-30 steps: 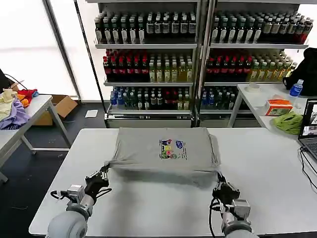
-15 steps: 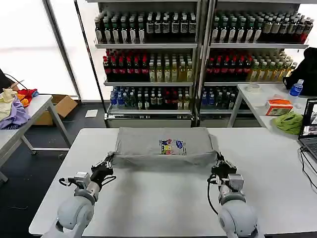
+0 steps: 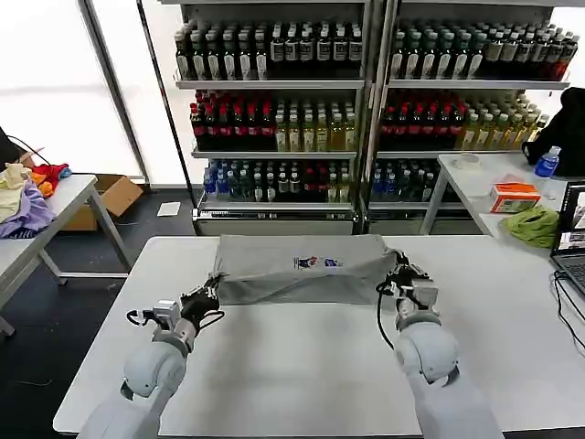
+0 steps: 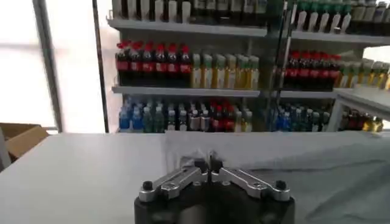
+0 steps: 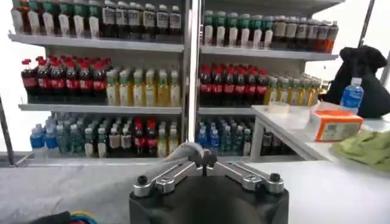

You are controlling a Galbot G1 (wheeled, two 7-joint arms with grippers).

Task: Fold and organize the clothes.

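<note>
Light grey cotton T-shirt w/ small red-blue-green chest print (image 3: 306, 270) is lying at 12 o'clock on white table (image 3: 302, 366). Left gripper (image 3: 208, 294) is pinching its 8 o'clock corner; right gripper (image 3: 399, 273) is clamping the 3 o'clock edge, lifting it.

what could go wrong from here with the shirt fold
1. The left gripper and right gripper each pinch just a corner of the grey T-shirt; a slip on either side would likely drop the fold crooked.
2. The right gripper sits farther along than the left, so the folded edge may land skewed.
3. The far edge lies near the back of the table and might slide off.
</note>
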